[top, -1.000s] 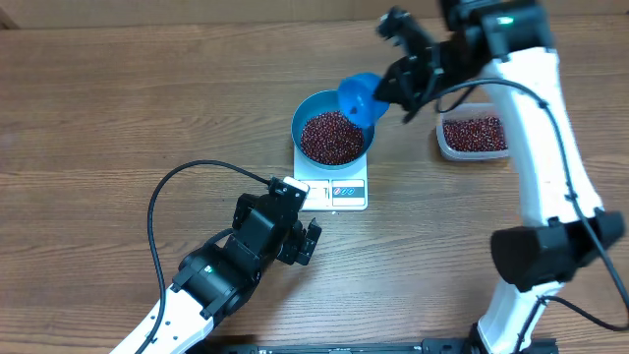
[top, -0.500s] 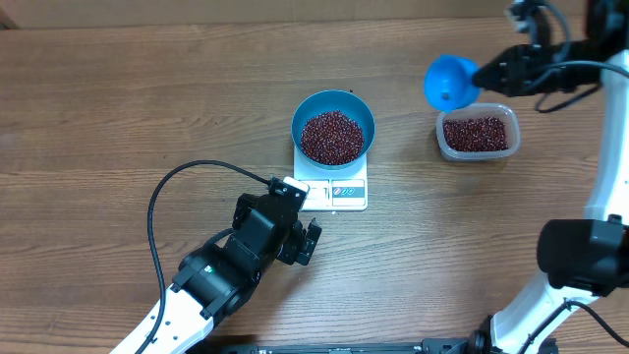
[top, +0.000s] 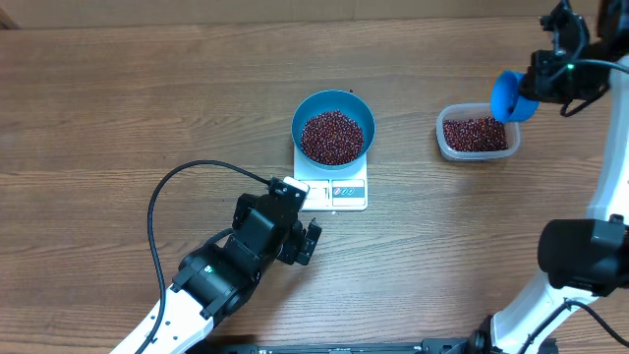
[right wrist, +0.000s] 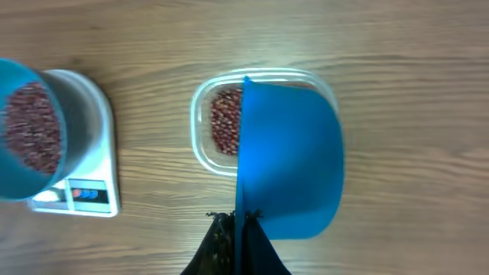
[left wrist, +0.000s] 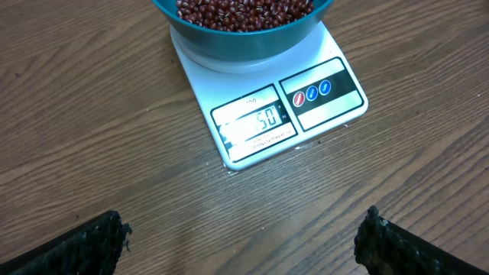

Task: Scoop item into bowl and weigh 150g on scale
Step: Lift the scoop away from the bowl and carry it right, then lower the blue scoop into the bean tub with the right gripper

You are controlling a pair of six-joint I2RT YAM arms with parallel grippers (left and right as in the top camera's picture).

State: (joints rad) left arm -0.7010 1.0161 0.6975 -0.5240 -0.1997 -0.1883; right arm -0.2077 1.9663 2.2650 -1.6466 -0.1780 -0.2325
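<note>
Landmark: scale (top: 332, 192), white, mid-bench (top: 118, 98)
Bowl: blue bowl (top: 334, 94) sits upright on the scale's platform
Beans: red-brown beans (top: 332, 136) are heaped in the bowl, so they rest on the scale; a second lot lies in the clear tub (top: 441, 138), well right of the scale
Change: a second ago the blue scoop (top: 509, 95) was tipped over the bowl's far-right rim; now it hangs above the tub's right end, well apart from the scale
Right jaws: clenched on the scoop's handle
Left jaws: released, spread wide, hovering just in front of the scale with nothing between them
Display (left wrist: 256, 122): digits end in 50; the leading digit is lost in glare
Meaning: the pour looks finished; if the readout is on target, no further scoop is needed and weighing is near done; if short, the scoop is placed to refill
</note>
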